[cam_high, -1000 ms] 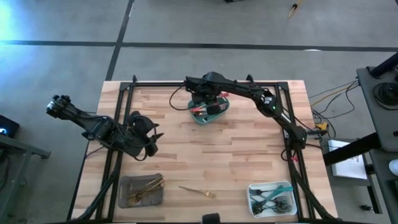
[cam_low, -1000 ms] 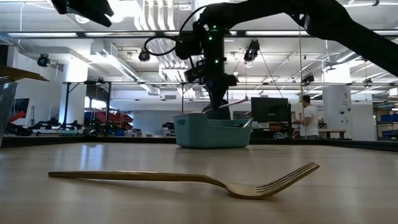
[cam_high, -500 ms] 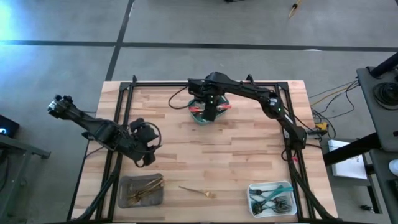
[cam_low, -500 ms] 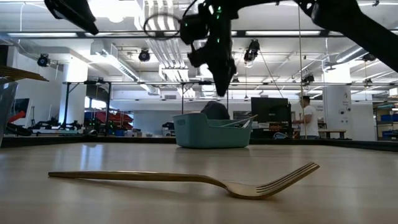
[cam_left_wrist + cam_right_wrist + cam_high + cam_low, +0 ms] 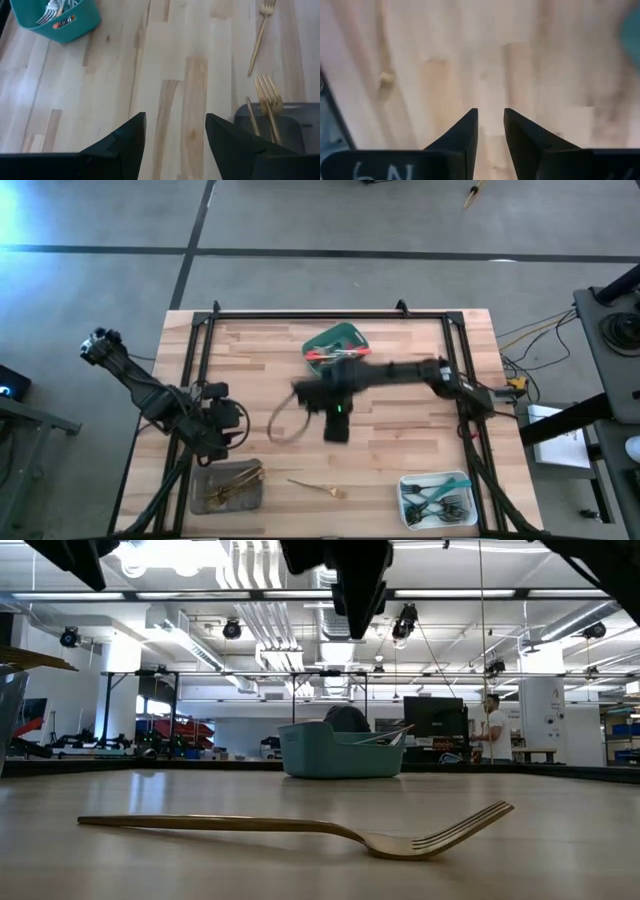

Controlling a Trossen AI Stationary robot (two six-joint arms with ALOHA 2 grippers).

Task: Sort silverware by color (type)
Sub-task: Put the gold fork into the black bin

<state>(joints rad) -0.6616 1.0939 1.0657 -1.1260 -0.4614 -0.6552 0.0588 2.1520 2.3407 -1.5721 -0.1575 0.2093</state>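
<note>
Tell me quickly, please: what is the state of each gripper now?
Left gripper: fingers open, holding nothing, above the table near the grey tray.
Right gripper: fingers slightly apart, nothing between them, over mid-table.

Only "6N", handwritten on the right arm's wrist, is readable.

Bin of silverware at the desk's far middle, one tray with forks near left, lone fork just right of it, another tray near right, right hand above the desk's centre, left hand above the left tray.
</note>
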